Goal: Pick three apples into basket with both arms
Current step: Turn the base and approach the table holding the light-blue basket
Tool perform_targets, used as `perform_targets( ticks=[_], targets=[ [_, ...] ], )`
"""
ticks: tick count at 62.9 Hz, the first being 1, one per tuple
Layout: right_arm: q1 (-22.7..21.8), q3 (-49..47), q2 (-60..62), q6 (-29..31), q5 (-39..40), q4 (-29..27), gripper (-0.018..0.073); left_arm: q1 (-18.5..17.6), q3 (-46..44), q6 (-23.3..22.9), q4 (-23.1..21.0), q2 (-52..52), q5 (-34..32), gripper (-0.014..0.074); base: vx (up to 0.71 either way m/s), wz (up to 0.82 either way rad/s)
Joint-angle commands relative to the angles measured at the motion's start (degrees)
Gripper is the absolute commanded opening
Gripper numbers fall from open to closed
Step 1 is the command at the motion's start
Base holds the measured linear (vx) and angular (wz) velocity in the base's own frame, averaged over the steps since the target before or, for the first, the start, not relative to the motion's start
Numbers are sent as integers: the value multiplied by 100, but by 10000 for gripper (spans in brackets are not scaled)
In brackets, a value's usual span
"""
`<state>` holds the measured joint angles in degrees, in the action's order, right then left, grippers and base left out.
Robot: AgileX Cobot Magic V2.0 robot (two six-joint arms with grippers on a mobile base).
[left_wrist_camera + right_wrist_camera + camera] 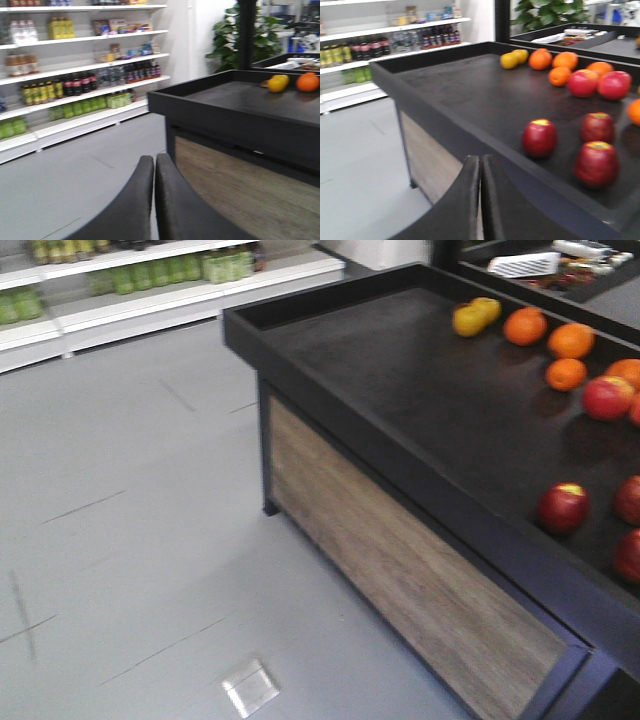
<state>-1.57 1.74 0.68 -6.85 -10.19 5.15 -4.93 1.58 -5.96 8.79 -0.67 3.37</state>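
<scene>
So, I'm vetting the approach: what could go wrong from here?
The dark apples sit behind the table's raised rim, so a low reach might clip it. Brighter apples and oranges lie close behind; a wrong pick seems possible. Left end effector and right end effector are shut and must open first.

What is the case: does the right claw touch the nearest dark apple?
Apart. The right wrist view shows the table rim running between the right claw and the apple.
</scene>
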Motion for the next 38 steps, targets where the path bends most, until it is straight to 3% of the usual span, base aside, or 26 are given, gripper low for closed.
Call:
perform_targets(
  ticks=[1, 38],
  targets=[
    [26, 67, 37, 18, 427, 36, -8, -3, 23, -45, -54, -91, -382, -6, 10, -56],
    [26, 67, 37, 18, 427, 36, -8, -3, 23, -45, -54, -91, -382, -6, 7, -51]
  ],
)
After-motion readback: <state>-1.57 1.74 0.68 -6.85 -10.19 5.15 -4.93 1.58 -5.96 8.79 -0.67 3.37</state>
